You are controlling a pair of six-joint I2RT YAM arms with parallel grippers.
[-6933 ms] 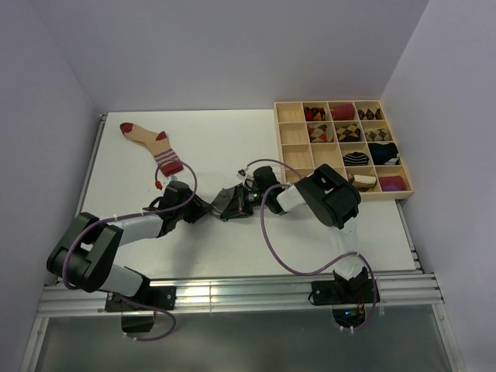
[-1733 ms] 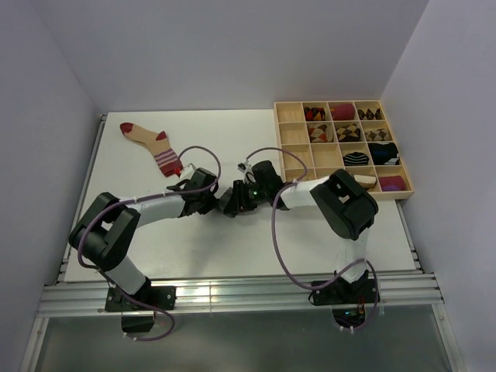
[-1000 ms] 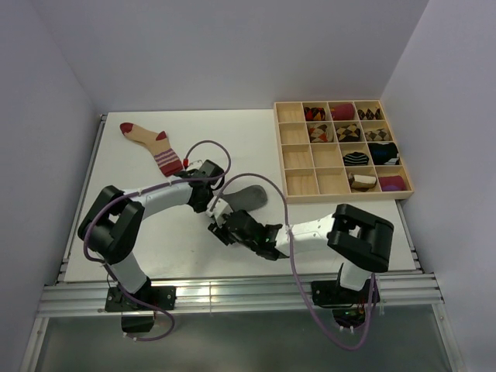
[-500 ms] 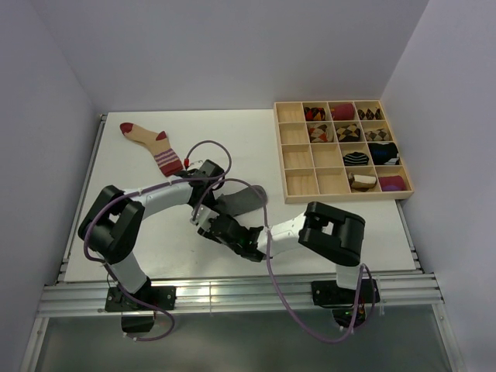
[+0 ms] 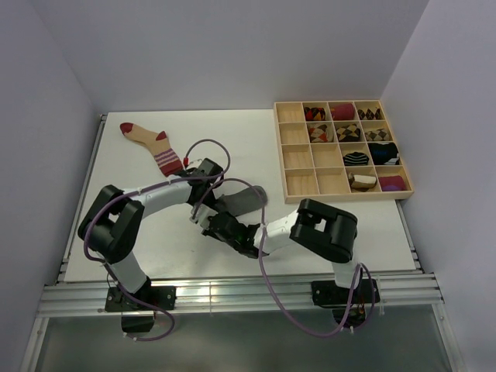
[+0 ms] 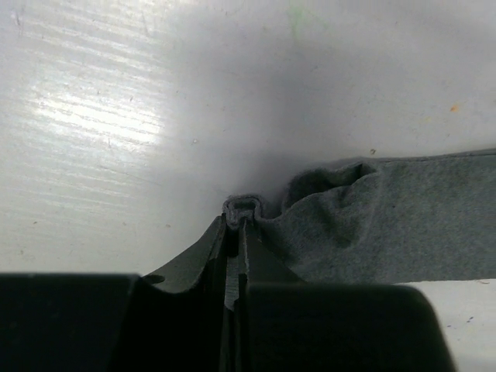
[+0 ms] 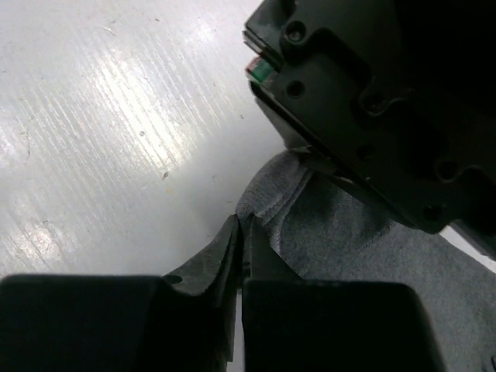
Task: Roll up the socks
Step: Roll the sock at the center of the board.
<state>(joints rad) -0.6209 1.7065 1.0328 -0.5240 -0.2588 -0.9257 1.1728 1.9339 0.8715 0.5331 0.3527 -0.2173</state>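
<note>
Beige sock [image 5: 149,142]: flat on the white table [image 5: 232,136], far-left area; dark-red toe and heel, striped cuff end nearest the arms, right beside the left gripper
Left gripper [image 6: 236,221]: low on the table; jaws pressed together, pinching a small fold of the grey sock's edge; the fold pokes up just past the fingertips
Right gripper [image 7: 242,226]: reaches across from the right, on the near side of the left gripper; jaws together at the same end of the grey sock, tips on its hem; fabric looks nipped between them; the left gripper's black housing sits right above in the right wrist view
Grey sock [image 5: 244,198]: mid-table, mostly flat; runs to the right from both grippers toward the tray; left end bunched and wrinkled where it is pinched
Wooden tray [image 5: 298,182]: far-right side of the table; grid of compartments; sock bundles [image 5: 346,132] in the right-hand columns: argyle, magenta, black, black-and-white striped; near the grey sock's right end but not touching it
</note>
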